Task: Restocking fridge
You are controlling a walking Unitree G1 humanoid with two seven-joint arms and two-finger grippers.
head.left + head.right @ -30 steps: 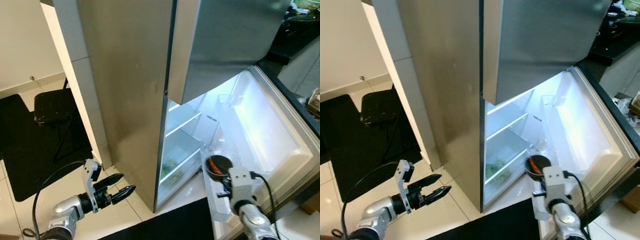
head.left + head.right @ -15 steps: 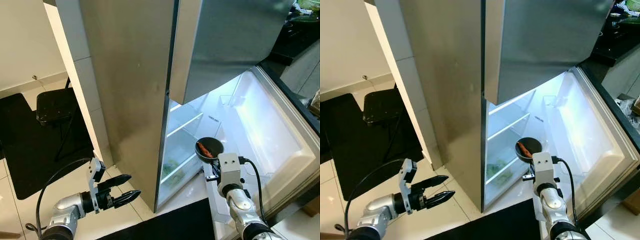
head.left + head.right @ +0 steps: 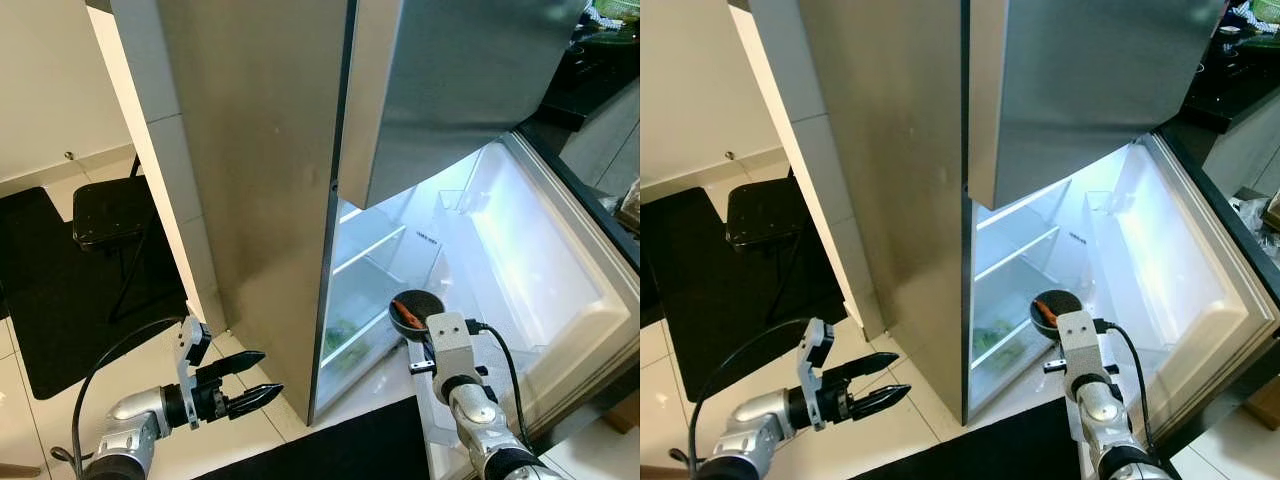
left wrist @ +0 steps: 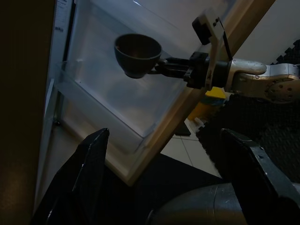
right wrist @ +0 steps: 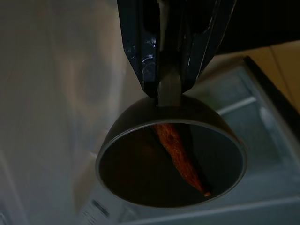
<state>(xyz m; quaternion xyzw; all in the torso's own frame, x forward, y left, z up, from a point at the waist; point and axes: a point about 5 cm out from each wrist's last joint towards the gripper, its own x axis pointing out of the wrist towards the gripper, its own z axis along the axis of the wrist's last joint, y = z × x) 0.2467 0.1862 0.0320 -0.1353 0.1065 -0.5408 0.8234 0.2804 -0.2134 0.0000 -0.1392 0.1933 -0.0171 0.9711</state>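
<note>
step: putting food in the tall silver fridge (image 3: 270,180) | right gripper (image 5: 168,91) jaws clamped on small dark round bowl (image 3: 415,309) with orange carrot (image 5: 180,157), at 5 o'clock by lit shelves | left gripper (image 3: 255,385) jaws apart, idle at 7 o'clock | next: likely reach bowl onto a shelf

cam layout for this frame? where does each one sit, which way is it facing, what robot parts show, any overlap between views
Left eye: on head, looking down at open fridge; both arms show.
Right eye: the stereo twin, same scene.
Left wrist: along open left gripper, facing right gripper holding the bowl.
Right wrist: along its shut fingers, into the bowl with an orange piece.
Shared: bowl shows in all four.
</note>
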